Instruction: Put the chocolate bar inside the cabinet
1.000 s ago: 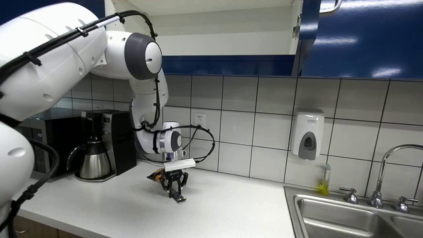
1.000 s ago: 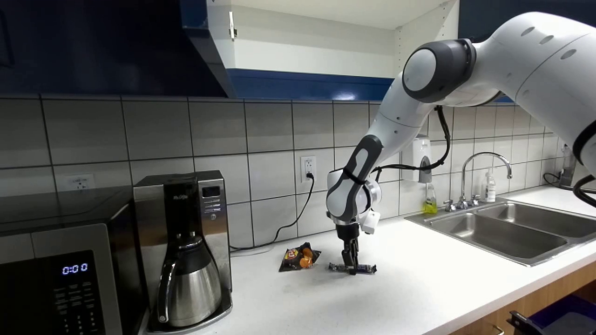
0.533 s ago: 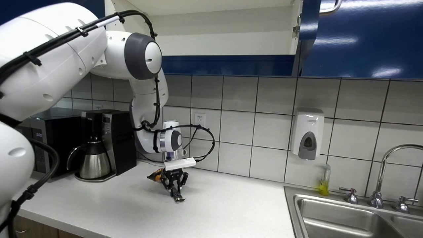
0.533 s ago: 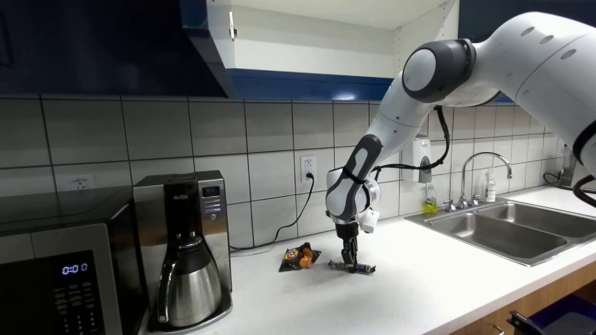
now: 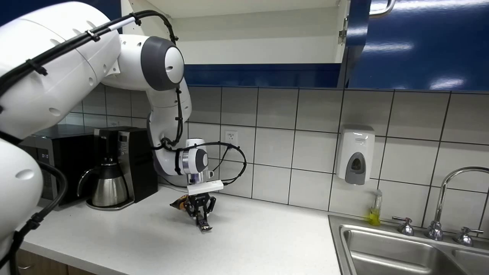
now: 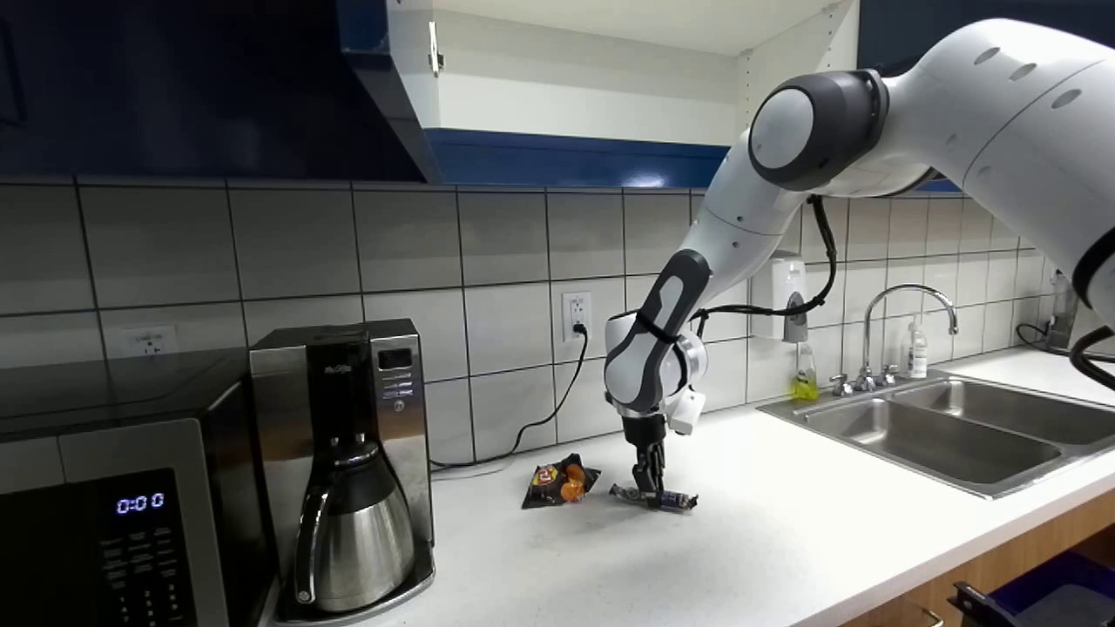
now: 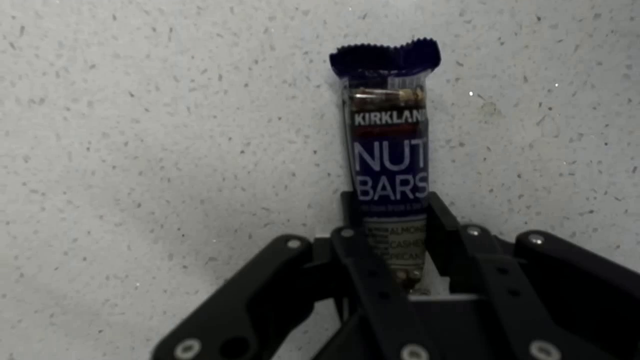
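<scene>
Pinching the nut bar [image 7: 391,165] midway along its length, the claw [image 7: 395,212] points down, close over the table [image 6: 540,557]; a black packet [image 6: 554,487] lies near it, the open cabinet [image 6: 584,157] well above it.

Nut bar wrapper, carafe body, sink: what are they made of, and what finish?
Nut bar wrapper: likely plastic film, glossy; crimped zigzag end, sharp highlight, brown contents showing through a clear part.
Carafe body: metal, probably stainless steel, brushed or softly polished; vertical light and dark bands.
Sink: metal, likely stainless steel, satin; gray with blurred highlights.
</scene>
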Controlling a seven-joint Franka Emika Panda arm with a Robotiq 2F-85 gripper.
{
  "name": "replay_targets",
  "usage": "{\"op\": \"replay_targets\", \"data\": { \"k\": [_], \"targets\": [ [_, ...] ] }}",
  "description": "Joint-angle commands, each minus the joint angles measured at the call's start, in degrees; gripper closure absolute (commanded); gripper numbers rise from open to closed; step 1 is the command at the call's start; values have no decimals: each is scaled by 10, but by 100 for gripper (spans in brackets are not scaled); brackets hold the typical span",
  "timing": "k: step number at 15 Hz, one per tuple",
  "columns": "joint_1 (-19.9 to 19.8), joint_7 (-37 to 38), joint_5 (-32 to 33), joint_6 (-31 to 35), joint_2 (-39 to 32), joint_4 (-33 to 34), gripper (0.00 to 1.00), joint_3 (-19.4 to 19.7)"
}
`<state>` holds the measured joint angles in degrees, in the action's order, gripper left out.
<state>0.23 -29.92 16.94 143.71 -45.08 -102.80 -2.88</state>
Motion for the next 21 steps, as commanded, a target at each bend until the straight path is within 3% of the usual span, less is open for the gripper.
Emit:
{"op": "replay_targets", "data": {
  "k": [1,11,21],
  "targets": [
    [15,50,7,-18,22,-4,91,11],
    [44,254,-39,-28,59,-19,91,36],
    [45,298,-51,-26,116,-68,91,42]
  ]
}}
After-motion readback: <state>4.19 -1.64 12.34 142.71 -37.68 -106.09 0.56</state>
